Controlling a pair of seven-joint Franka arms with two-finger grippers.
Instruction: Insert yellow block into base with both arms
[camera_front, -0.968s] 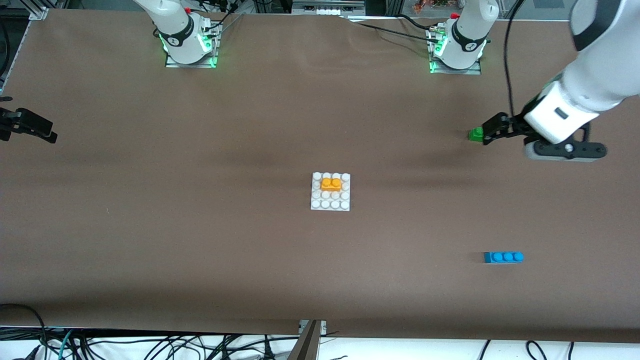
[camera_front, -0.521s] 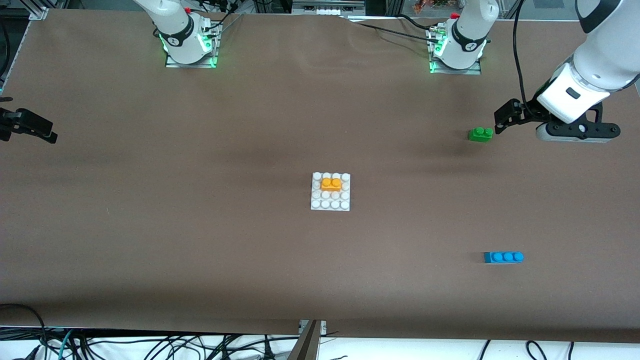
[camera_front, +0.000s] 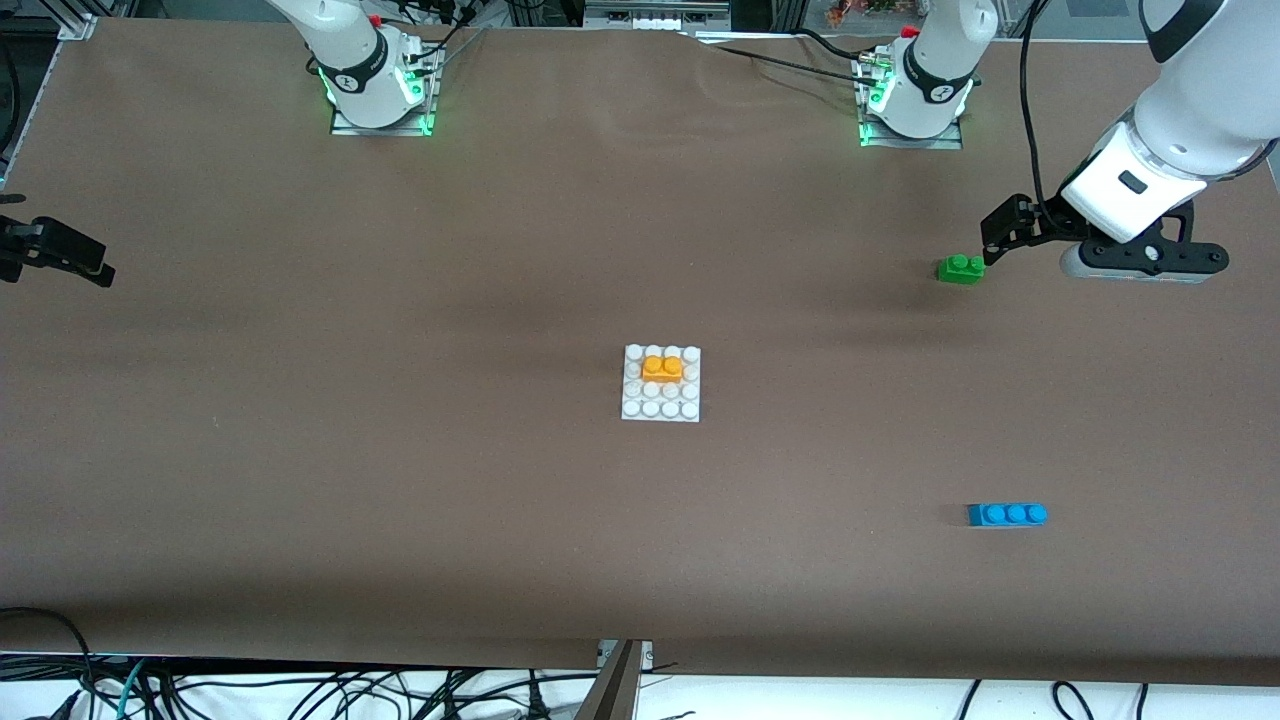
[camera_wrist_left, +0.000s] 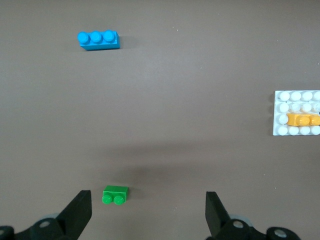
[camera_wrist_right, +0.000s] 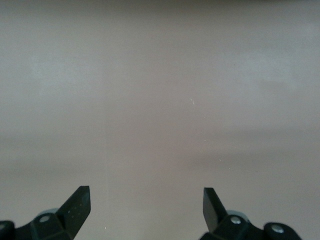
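Note:
The yellow block sits on the studs of the white base in the middle of the table, in the base's second row from the robots' side. Both also show in the left wrist view: the block on the base. My left gripper is open and empty, high above the green brick at the left arm's end of the table; in the left wrist view the green brick lies between its fingers. My right gripper is open and empty at the right arm's end, over bare table.
A blue three-stud brick lies on the table nearer to the front camera than the green brick, also in the left wrist view. Cables run along the table's edge by the robots' bases and below the front edge.
My left gripper has drawn back from the green brick toward the left arm's end, leaving the brick where it lay. The right arm has not moved.

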